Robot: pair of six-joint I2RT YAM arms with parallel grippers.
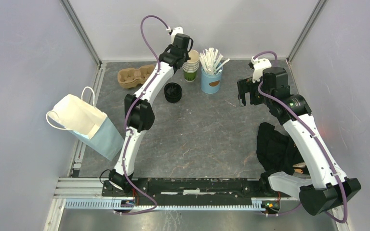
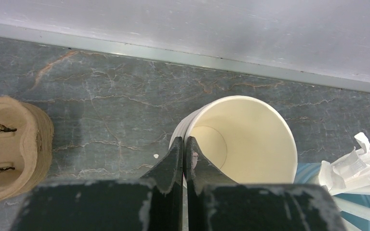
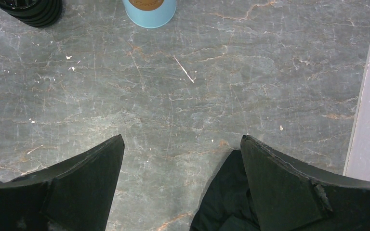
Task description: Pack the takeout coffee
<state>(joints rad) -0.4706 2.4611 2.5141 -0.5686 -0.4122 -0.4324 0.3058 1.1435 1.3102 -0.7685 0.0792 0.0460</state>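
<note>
Left wrist view, left pincer (image 2: 185, 141) nipping rim of smooth cream paper cup (image 2: 253, 144); right wrist view, right pincer (image 3: 181, 139) wide over veined grey worktop (image 3: 197, 86).

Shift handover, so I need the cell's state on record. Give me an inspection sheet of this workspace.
Surface: grey marbled table, a few white specks.
Job's things: lidded coffee cup, nothing seen; white paper bag open-mouthed at the left.
Clutter: cup stack, black lids, cardboard carrier, blue tin of stirrers, black cloth.
End effectors: left end effector shut at the top cup's rim, pinch unconfirmed; right end effector open above the table.
Cables: purple cables loop off both arms, no snag seen.
Surroundings: grey walls; nothing else seen.
</note>
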